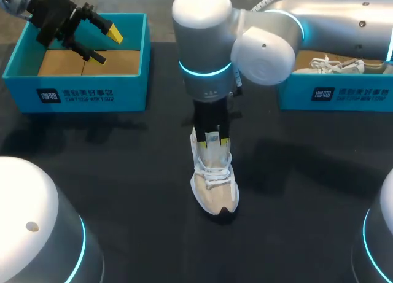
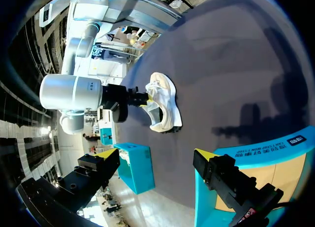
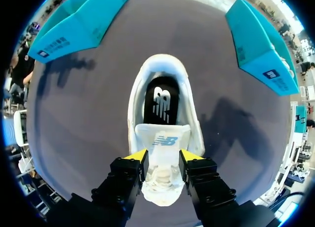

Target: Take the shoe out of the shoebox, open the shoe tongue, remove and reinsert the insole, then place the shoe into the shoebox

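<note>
Inspection of the work surface: the shoe stands upright on its sole near the middle of the dark table, toe pointing toward the robot's side and heel toward the far side. It is outside both boxes and well apart from each, with dark tabletop showing on all sides of it. The right arm enters from the right, reaches to the middle and points straight down over the shoe. The right gripper has its yellow tips pressed against the two sides of the white tongue, holding it drawn up away from the shoe's mouth. In the right wrist view the black insole lies seated inside the shoe, ahead of the fingers. The left shoebox, teal with a cardboard-brown floor, sits at the table's far left; the left gripper hangs over its interior, near the inner wall, fingers spread wide and gripping nothing. The right shoebox sits at the far right, partly under the right arm, with a second pale shoe lying in it. Between the two boxes the right arm's upright section fills much of the gap.
</note>
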### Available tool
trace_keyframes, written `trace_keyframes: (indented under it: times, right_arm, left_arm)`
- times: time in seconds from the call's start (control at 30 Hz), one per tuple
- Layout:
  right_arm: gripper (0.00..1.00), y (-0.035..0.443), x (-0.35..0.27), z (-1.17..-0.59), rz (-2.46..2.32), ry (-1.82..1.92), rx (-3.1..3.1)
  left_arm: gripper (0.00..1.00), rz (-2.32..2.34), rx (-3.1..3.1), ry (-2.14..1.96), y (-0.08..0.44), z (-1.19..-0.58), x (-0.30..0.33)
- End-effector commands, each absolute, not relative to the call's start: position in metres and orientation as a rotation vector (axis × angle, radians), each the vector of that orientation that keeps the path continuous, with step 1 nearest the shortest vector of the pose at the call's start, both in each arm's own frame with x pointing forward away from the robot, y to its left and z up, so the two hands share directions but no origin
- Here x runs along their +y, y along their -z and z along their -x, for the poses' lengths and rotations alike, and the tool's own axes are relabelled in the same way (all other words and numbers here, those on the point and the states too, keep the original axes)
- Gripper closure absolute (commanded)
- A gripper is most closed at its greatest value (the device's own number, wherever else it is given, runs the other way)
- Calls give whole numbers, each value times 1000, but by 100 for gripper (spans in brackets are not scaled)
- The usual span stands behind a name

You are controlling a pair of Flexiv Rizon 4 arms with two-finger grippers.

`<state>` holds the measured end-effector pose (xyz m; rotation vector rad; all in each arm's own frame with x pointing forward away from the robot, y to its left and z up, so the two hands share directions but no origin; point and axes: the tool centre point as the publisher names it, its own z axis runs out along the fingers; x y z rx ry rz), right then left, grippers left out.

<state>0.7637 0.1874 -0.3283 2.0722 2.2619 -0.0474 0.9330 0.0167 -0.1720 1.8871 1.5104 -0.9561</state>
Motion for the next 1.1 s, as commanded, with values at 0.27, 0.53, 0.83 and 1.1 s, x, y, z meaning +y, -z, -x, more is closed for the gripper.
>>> trace_keyframes:
  times: [0.27, 0.53, 0.83, 1.1]
  right_arm:
    - [57, 339, 181, -770, -2081, 31, 2291]
    - [55, 343, 186, -770, -2047, 46, 2334]
    - [51, 308, 190, -759, -1641, -27, 2435]
    - [34, 294, 202, -750, -1030, -139, 2690]
  left_arm:
    - [0, -1891, 1510, 955, 171, -933, 17]
    - [0, -1891, 1510, 955, 171, -933, 17]
    - [0, -1891, 1510, 955, 171, -933, 17]
    - [0, -1891, 1510, 955, 171, -933, 17]
